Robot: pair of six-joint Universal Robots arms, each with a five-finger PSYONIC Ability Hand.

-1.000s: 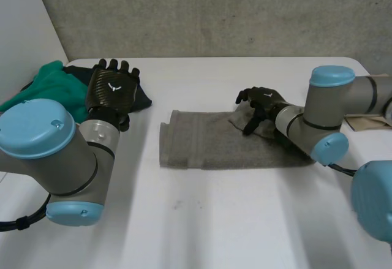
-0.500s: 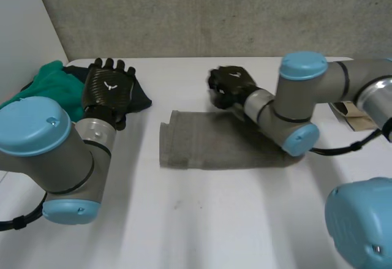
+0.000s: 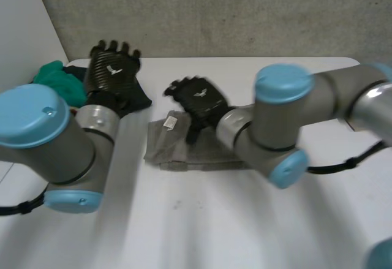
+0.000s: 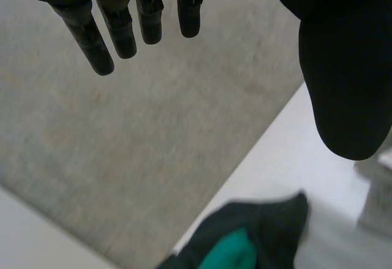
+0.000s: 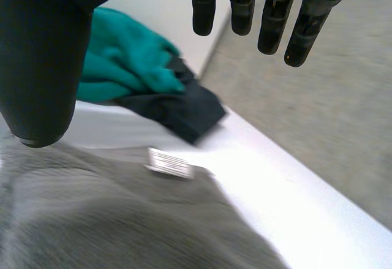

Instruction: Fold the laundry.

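Left hand [image 3: 113,76], fingers straight and empty, was raised by the far-left heap of one green cloth [image 3: 58,79] and one dark cloth [image 3: 139,99]. One grey towel [image 3: 168,149], its white label [image 3: 170,121] showing, lay mid-table [image 3: 202,220] under the right hand [image 3: 199,97], which was also spread and holding nothing. Risk: those loose fingers could snag the towel's upper layer and rumple it.

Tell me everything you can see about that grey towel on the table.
The grey towel is a soft, terry-looking cloth lying flat on the white table, apparently doubled over. A small white label lies face up at its corner nearest the green and dark clothes, which the towel does not touch. The robot's right hand is over it with straight fingers, gripping no cloth; whether it touches the towel is unclear.
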